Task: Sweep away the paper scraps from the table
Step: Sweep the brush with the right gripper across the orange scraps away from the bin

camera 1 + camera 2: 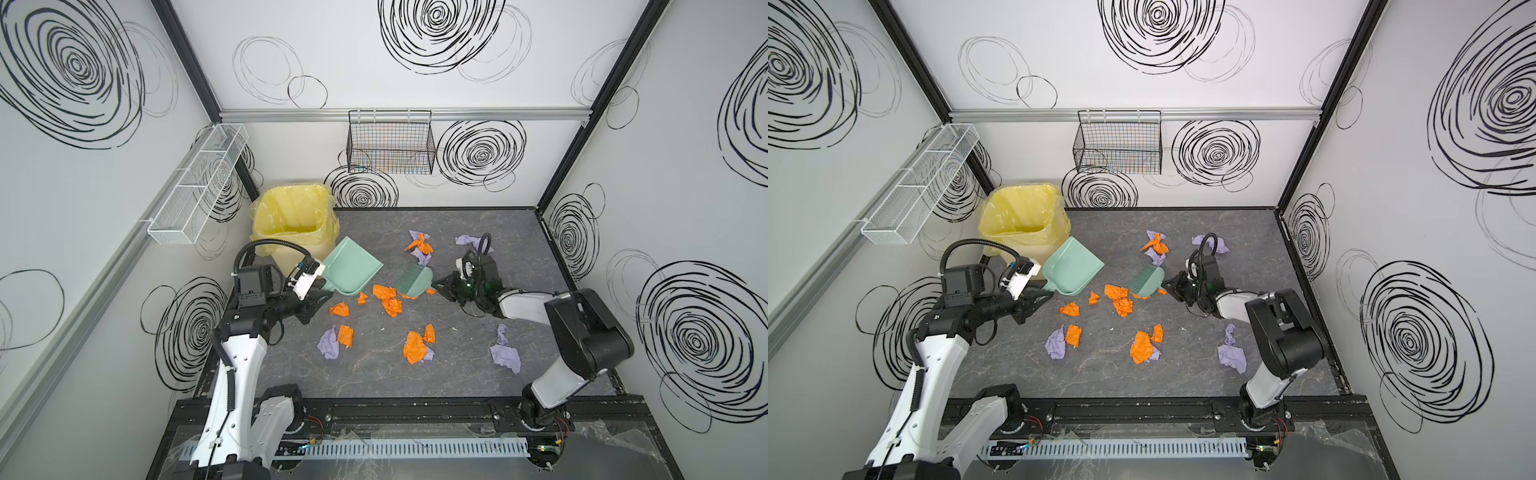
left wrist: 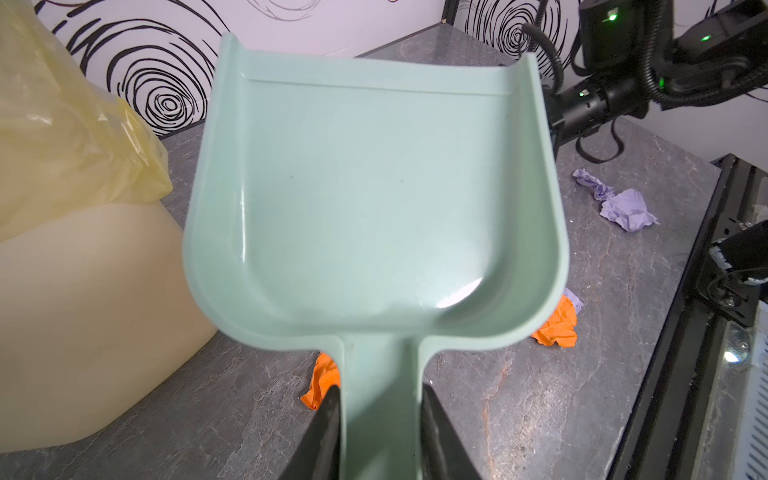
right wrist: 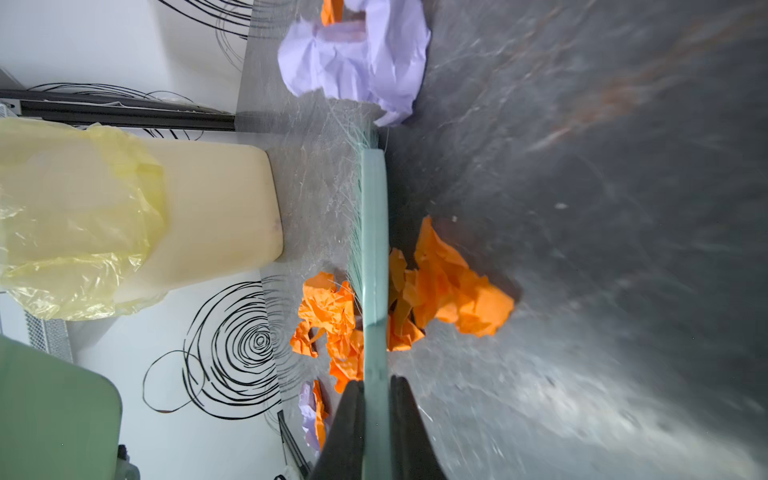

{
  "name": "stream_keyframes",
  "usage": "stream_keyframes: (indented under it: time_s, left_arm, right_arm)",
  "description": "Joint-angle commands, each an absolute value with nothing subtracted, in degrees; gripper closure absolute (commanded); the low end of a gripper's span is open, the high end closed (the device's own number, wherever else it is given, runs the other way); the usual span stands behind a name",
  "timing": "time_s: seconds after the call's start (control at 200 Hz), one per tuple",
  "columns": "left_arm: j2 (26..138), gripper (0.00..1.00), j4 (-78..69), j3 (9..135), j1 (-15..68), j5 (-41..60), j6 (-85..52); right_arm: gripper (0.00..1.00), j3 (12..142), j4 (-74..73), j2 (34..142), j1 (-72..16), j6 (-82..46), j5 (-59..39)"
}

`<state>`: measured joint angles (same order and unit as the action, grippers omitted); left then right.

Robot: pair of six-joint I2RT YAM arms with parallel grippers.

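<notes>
Top views: left gripper (image 1: pixel 323 292) clamped dustpan (image 1: pixel 351 270) handle, pan beside yellow-lined bin (image 1: pixel 291 220). Right gripper (image 1: pixel 435 286) pinched brush (image 1: pixel 413 282) handle. Paper scraps (image 1: pixel 388 300), orange and purple, lay scattered mid-table (image 1: pixel 478 386).
Left wrist: pan empty, 2 fingers (image 2: pixel 324 436) flanked handle.
Right wrist: brush sat edge-on among orange scraps.

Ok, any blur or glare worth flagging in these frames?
Right wrist view: the table smears into streaky blur, though the brush is fairly crisp. Left wrist view: sharp, one glare patch on the dustpan near its handle. Both top views: evenly lit and sharp.
</notes>
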<state>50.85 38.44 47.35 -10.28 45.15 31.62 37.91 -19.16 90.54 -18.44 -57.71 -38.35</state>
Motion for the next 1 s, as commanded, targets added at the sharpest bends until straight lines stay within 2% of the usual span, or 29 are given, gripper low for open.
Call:
stream_keyframes:
  time_s: [0.0, 0.175, 0.32, 0.49, 0.67, 0.84, 0.996]
  left_arm:
    - [50.61, 1.00, 35.99, 47.11, -9.86, 46.70, 30.77]
    - [50.16, 1.00, 35.20, 46.42, -9.84, 46.99, 29.29]
    - [50.32, 1.00, 34.74, 46.25, -10.00, 46.83, 28.79]
    - [50.06, 1.00, 33.95, 46.08, -10.26, 46.69, 27.72]
    - [48.28, 1.00, 33.22, 45.21, -10.90, 46.41, 26.82]
    - [47.64, 1.00, 32.96, 44.92, -11.77, 46.55, 26.63]
    - [48.12, 1.00, 32.95, 44.91, -12.22, 47.20, 26.68]
  right_arm:
    - [1.00, 37.38, -8.01, 81.42, -18.36, -50.61, -37.52]
    - [1.00, 38.41, -1.84, 66.80, -20.80, -49.48, -35.29]
    - [1.00, 38.00, -4.62, 63.83, -27.48, -52.13, -33.91]
    - [1.00, 38.03, -14.29, 69.33, -36.26, -57.76, -33.60]
    - [1.00, 43.09, -22.17, 80.13, -44.44, -59.60, -35.40]
    - [1.00, 48.36, -27.32, 89.81, -48.89, -60.99, -39.62]
    - [1.00, 53.41, -25.86, 95.49, -51.11, -59.34, -41.57]
